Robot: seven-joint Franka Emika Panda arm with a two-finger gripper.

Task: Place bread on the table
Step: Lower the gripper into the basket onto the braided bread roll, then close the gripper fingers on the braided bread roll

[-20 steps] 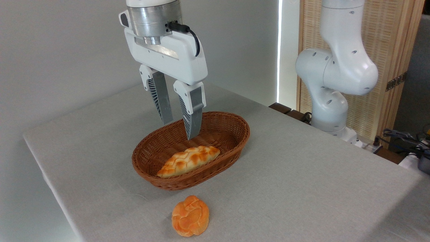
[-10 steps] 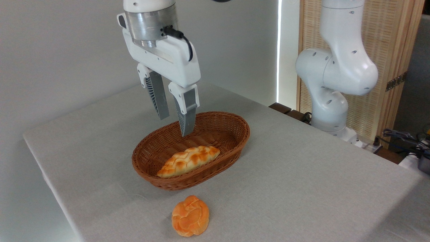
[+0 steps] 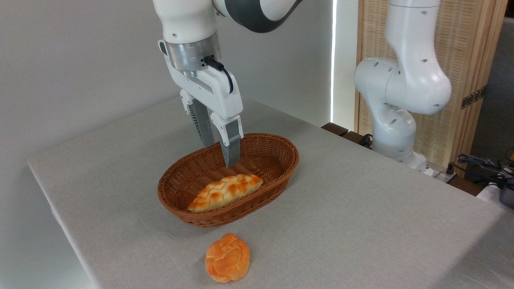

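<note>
Grey ribbed fingers (image 3: 232, 150) hang from my hand (image 3: 220, 154), pointing down with a wide gap between them and nothing held. My fingertips hover over the back half of the basket (image 3: 281, 150), above its rim and clear of everything inside. Just below and in front of them lies the bread (image 3: 225, 192), a long braided loaf, pale with golden-brown patches, resting aslant on the wicker floor with one pointed end toward the near wall. The brown oval basket sits on the tabletop (image 3: 361, 224), which is covered in light grey cloth. Nearer the camera, just in front of the basket, a small round orange bun (image 3: 227, 258) rests on the cloth.
</note>
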